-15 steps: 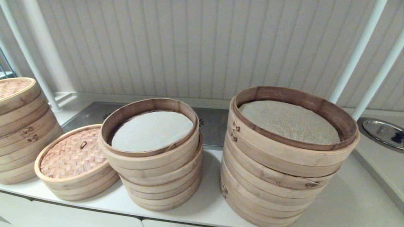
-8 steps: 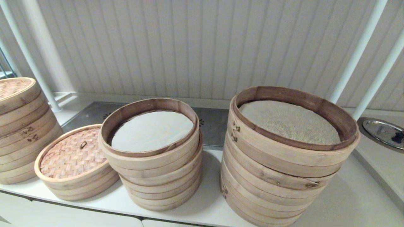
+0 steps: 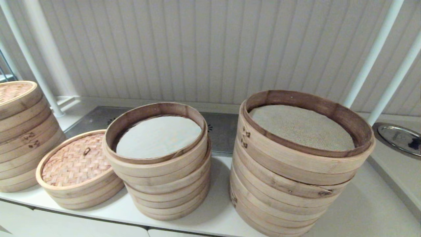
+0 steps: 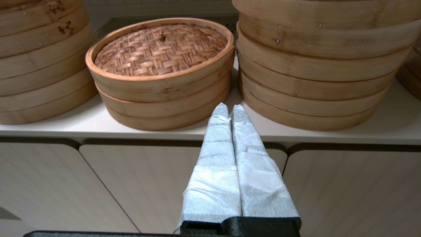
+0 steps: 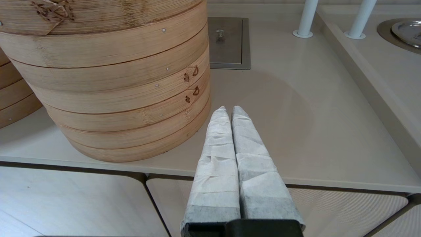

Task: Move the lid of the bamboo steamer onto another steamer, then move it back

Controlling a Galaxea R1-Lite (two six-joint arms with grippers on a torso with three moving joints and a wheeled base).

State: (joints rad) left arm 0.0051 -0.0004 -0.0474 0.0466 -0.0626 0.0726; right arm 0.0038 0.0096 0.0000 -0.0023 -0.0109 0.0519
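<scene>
Four steamer groups in a row along the counter (image 3: pixel 345 210). Far left: a lidded stack (image 3: pixel 23 135), partly cut off. Just right of it, the low steamer (image 3: pixel 82 191) with the bamboo steamer lid (image 3: pixel 74 161) on top. Centre: another steamer (image 3: pixel 161 164), open, touching the low one's right side. Right: the widest stack (image 3: pixel 296 164), apart. Metal dish (image 3: pixel 399 138) far right.

Both grippers looked alike on my wrist feeds.
I saw the left gripper (image 4: pixel 229 108) and right gripper (image 5: pixel 229 110) each had two tapered fingers wrapped in pale, creased tape, pressed together, on a black base.
</scene>
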